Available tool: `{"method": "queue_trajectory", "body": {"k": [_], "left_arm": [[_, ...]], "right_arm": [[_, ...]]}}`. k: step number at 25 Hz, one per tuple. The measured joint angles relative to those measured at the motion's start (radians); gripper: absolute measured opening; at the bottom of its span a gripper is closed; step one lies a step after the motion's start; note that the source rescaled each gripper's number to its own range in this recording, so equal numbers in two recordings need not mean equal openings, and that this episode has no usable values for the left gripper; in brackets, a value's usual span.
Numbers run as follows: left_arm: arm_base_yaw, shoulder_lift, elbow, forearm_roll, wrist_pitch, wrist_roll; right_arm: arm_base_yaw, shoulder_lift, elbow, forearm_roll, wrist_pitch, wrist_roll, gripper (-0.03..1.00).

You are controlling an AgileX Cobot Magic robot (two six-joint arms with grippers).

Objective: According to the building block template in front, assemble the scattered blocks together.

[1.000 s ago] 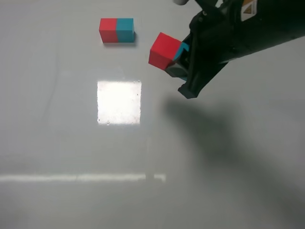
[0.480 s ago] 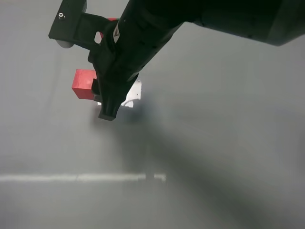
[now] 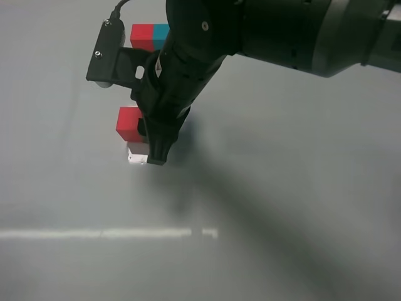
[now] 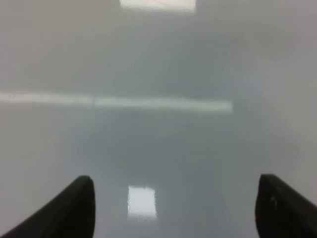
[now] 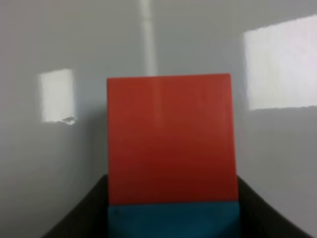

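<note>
Reaching across the middle of the grey table [image 3: 301, 207], my right gripper [image 3: 155, 141] is clamped on the scattered blocks, joined as one piece: the red cube [image 3: 128, 123] sticks out beyond my fingers while the teal cube [image 5: 173, 218] sits back between them, hidden from the high camera by my own arm. My arm also covers part of the building block template [image 3: 149, 36], which lies farther back on the table, apart from the held pair. A bright reflected patch [image 3: 136, 155] shows just below the red cube. My left gripper [image 4: 173, 208] hangs over bare table, fingers spread wide, holding nothing.
</note>
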Motion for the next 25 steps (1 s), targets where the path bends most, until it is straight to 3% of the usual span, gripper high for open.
{"method": "queue_trajectory", "body": {"k": [14, 16, 18, 20, 22, 25], "left_arm": [[0.000, 0.000, 0.000, 0.000, 0.000, 0.000], [0.000, 0.000, 0.000, 0.000, 0.000, 0.000], [0.000, 0.000, 0.000, 0.000, 0.000, 0.000], [0.000, 0.000, 0.000, 0.000, 0.000, 0.000], [0.000, 0.000, 0.000, 0.000, 0.000, 0.000], [0.000, 0.000, 0.000, 0.000, 0.000, 0.000]], "right_arm": [[-0.010, 0.010, 0.000, -0.015, 0.000, 0.038, 0.01], [-0.011, 0.010, 0.000, -0.015, -0.005, 0.051, 0.16], [-0.012, 0.005, 0.000, -0.015, -0.016, 0.067, 0.52], [-0.012, -0.007, 0.000, -0.016, -0.016, 0.070, 0.79], [-0.012, -0.022, 0.000, -0.016, -0.013, 0.074, 0.92], [0.001, -0.072, 0.000, -0.016, 0.012, 0.075, 0.98]]}}
